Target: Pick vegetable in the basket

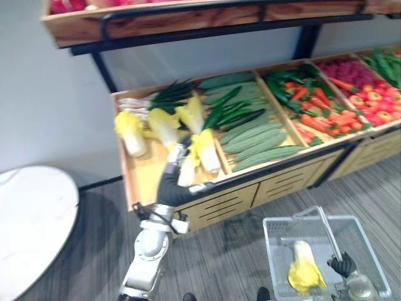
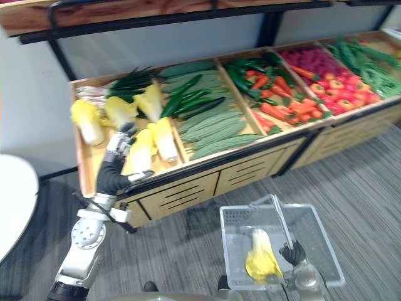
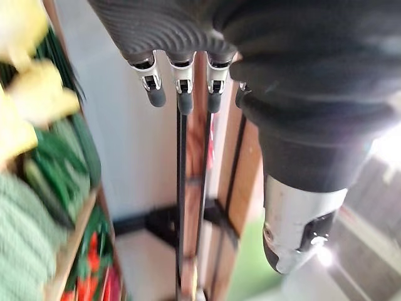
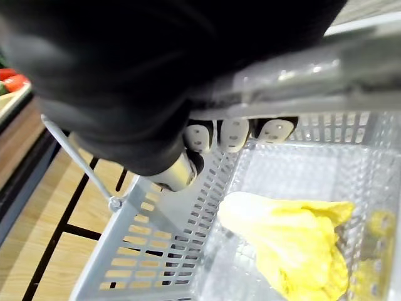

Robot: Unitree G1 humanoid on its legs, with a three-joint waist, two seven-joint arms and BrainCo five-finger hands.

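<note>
1. One cabbage (image 1: pixel 305 266) lies in the one basket (image 2: pixel 326 241); the right robot hand (image 1: pixel 343 263) is clasped round its handle (image 1: pixel 326 232).
2. Five bin cabbages (image 1: pixel 207 150), by my count, lie in the end bin (image 1: pixel 143 179). The left robot hand (image 1: pixel 177 157) is above them, fingers straight, empty.
3. Risk: the heads are crowded, so closing fingers may catch loose leaves or shove a neighbour.

Yellow-leafed, white-stemmed cabbage (image 1: pixel 304 266) flat inside grey mesh basket (image 1: pixel 364 251)
</note>
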